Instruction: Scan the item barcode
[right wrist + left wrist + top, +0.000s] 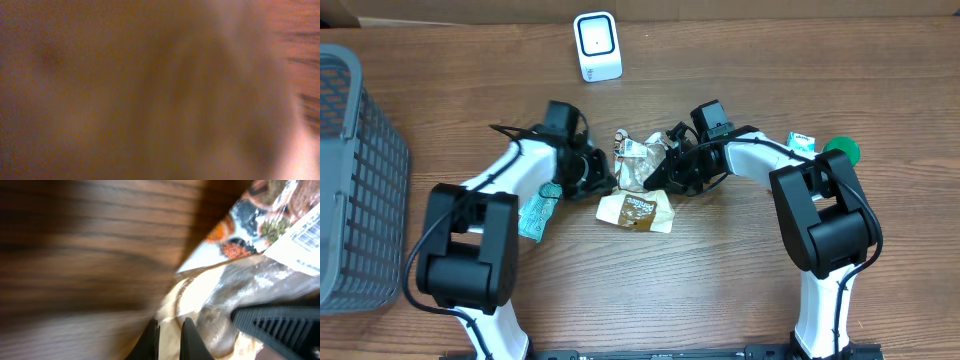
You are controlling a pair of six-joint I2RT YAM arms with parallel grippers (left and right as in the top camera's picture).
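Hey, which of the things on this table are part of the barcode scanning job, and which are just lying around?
Job:
crinkly clear packet at centre
white scanner

Lying about:
teal packet
grey basket
green object
small white carton

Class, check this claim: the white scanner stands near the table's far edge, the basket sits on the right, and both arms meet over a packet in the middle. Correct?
One error: the overhead view shows the basket on the left. The white scanner does stand near the table's far edge, and both arms meet over a packet in the middle.
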